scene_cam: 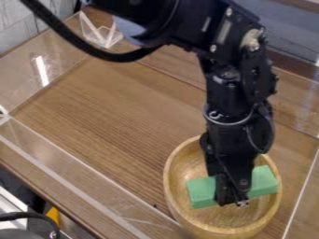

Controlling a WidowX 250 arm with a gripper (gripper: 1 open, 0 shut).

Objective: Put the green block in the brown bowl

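Block [263, 182]: one, green, flat. Within the round of the bowl, low down, to all appearances; crossways under the fingers, an end showing to either side, the middle hidden behind them. Contact with the bowl's floor: impossible to confirm from this angle.

Bowl [186, 212]: one, tan wood, round, thick-rimmed. On the counter [106, 103], beneath the arm, near rim in plain sight, far side partly covered by the gripper.

Gripper [233, 194]: one, black. Pointed down into the bowl; fingers closed, with no more gap than the block needs, and apparently clamped about its middle.

Step in hand, by judgement: setting down and letting go.

Handling notes:
- Lower gently, if any drop remains, until met by the wood; no pressing, for fear of tipping or sliding the bowl.
- Keep both ends of the block inside the rim, with special care for the end nearer the wall at the right of the view.
- Part the fingers slowly and evenly, only wide enough to free the block; too wide a spread, a likely knock against the inner wall.
- Rise straight up after release, without sideways drift, lest a finger drag the block or catch the rim.
- Check for clinging before moving off.
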